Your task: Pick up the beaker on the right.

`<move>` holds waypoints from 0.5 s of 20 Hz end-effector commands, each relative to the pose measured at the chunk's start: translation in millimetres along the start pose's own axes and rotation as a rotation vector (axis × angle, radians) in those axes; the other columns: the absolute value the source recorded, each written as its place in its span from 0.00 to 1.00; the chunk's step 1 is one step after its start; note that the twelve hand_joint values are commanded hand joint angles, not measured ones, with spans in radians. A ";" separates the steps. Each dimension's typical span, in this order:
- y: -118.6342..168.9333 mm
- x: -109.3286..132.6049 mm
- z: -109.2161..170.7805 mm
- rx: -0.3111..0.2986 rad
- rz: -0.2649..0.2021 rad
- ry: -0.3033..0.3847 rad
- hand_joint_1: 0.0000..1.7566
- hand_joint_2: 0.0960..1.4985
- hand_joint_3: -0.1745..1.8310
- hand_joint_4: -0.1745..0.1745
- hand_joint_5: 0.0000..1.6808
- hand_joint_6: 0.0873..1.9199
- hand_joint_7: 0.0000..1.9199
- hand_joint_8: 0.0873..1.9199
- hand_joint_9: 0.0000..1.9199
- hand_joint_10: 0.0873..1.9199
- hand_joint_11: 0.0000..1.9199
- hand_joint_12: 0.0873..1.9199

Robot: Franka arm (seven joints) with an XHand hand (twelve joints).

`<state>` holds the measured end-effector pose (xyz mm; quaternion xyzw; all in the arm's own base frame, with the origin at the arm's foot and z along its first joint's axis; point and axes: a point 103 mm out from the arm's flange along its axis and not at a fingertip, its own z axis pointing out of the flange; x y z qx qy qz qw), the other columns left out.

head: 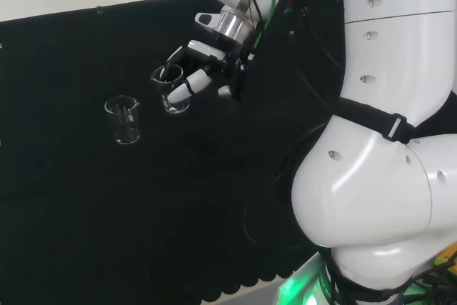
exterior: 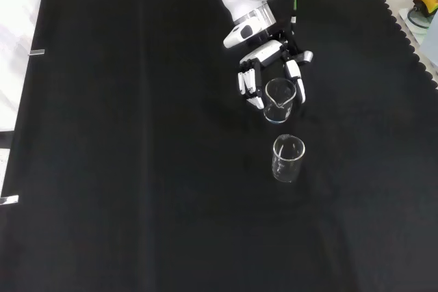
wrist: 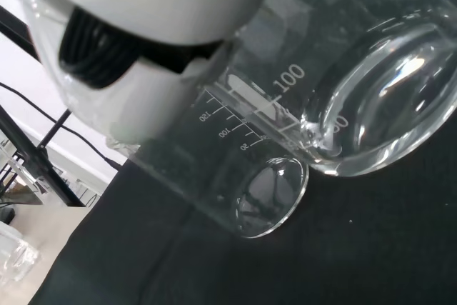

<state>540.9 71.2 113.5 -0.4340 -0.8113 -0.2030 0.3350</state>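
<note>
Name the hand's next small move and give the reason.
Probably a short straight lift. The hand already has its fingers curled around the nearer beaker, while the second beaker stands apart on the cloth, so rising vertically should avoid it.

Even overhead light falls on the bench (head: 86, 198), whose black cloth swallows shadows, while the white arm (head: 385, 176) glares bright in the head view and a green glow shows at its base. Glints alone pick out the two clear beakers (exterior: 288, 157). Up close, the robot hand (wrist: 143, 5) is a pale blur, the beaker markings sharp.
</note>
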 end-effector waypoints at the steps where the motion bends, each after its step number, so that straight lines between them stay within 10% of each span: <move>1: -0.8 8.6 -1.0 0.015 -0.002 -0.013 0.81 0.57 0.14 0.00 0.79 0.17 0.76 0.19 0.74 0.00 0.57 0.40; 10: -0.3 15.7 -6.8 0.024 0.002 -0.033 0.81 0.57 0.14 0.00 0.79 0.17 0.75 0.20 0.74 0.00 0.57 0.40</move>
